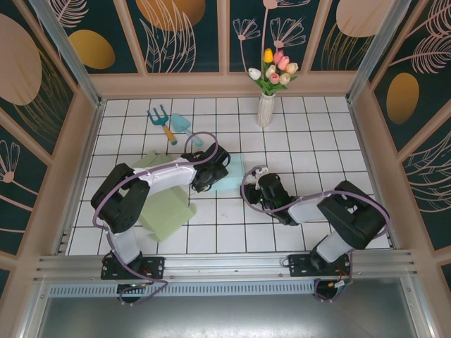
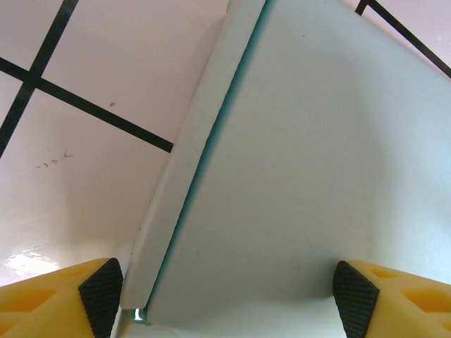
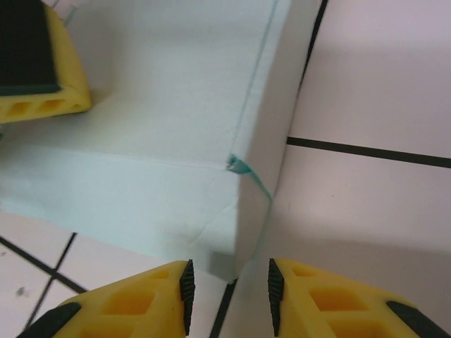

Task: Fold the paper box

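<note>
While our left gripper [image 2: 229, 299] spreads wide over the paper box [image 2: 317, 141], our right gripper [image 3: 229, 285] sits narrowly parted at its corner.

Pale paper box [image 1: 236, 177] between left hand [image 1: 213, 171] and right hand [image 1: 255, 191]; vase [image 1: 265, 109] behind.

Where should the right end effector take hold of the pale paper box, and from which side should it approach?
Grip the thin raised side wall of the paper box just behind its near corner, probably coming from that corner end, one finger inside and one outside. The wall stands as a narrow sheet, and the right end effector, open, lines up with that corner.
</note>
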